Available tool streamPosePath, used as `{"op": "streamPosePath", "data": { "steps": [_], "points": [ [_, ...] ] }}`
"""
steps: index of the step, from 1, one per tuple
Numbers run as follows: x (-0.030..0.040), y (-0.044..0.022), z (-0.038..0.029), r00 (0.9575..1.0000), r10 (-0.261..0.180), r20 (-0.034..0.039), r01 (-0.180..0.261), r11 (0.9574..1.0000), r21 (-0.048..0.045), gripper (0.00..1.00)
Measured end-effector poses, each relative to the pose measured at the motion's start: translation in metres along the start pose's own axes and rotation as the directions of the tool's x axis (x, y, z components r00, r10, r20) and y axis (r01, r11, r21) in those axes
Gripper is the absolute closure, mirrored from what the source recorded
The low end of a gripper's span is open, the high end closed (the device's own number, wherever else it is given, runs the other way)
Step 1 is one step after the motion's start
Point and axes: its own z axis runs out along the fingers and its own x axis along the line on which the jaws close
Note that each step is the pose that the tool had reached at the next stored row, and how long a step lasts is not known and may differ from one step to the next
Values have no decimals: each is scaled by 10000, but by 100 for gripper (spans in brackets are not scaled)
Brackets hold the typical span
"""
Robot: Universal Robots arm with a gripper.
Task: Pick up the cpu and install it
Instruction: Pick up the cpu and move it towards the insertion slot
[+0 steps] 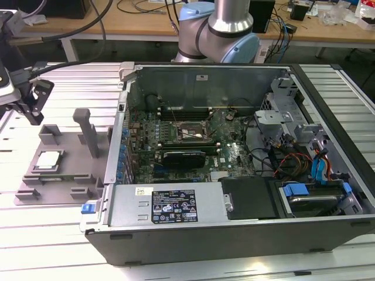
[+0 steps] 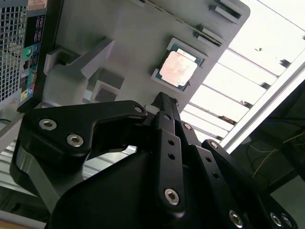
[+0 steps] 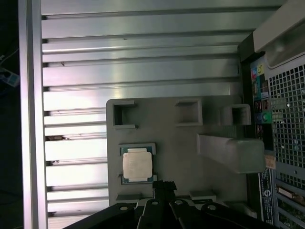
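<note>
The cpu (image 1: 48,159) is a small square chip with a shiny metal top, lying flat in a recess of the grey fixture plate (image 1: 69,186) at the exterior view's left. Both wrist views show the cpu (image 2: 177,68) (image 3: 137,164) just beyond the fingertips. My black gripper (image 1: 37,115) hangs above the plate's far left corner, apart from the chip. Its fingers (image 2: 164,107) (image 3: 164,187) meet at the tip, shut with nothing between them. The motherboard's socket (image 1: 188,133) sits inside the open computer case (image 1: 234,225).
A tall grey post (image 1: 88,132) and raised blocks (image 1: 50,133) stand on the fixture plate near the chip. The case's metal side wall (image 1: 120,134) rises right beside the plate. Everything rests on a slatted aluminium table (image 1: 53,246). Cables and drive bays fill the case's right side.
</note>
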Motion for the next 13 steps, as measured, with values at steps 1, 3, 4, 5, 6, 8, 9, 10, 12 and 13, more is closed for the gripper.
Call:
{"op": "streamPosePath", "data": {
  "steps": [1,3,4,5,6,8,9,10,12,13],
  "points": [
    [10,-1,7,10000,-1,0,1,10000,0,89],
    [46,-4,33,10000,0,-1,0,10000,1,89],
    [59,-6,47,10000,1,-1,-1,10000,0,89],
    [71,-9,75,10000,-1,-1,1,10000,1,89],
    [79,-11,110,10000,0,-1,0,10000,1,89],
    [90,-13,150,10000,2,-1,-2,10000,1,89],
    [114,-17,184,10000,0,-3,0,10000,2,89],
    [129,-20,213,10000,0,0,0,10000,0,89],
    [146,-25,254,10000,0,0,0,10000,0,89],
    [150,-26,263,10000,0,-1,0,10000,1,89]
  ]
}}
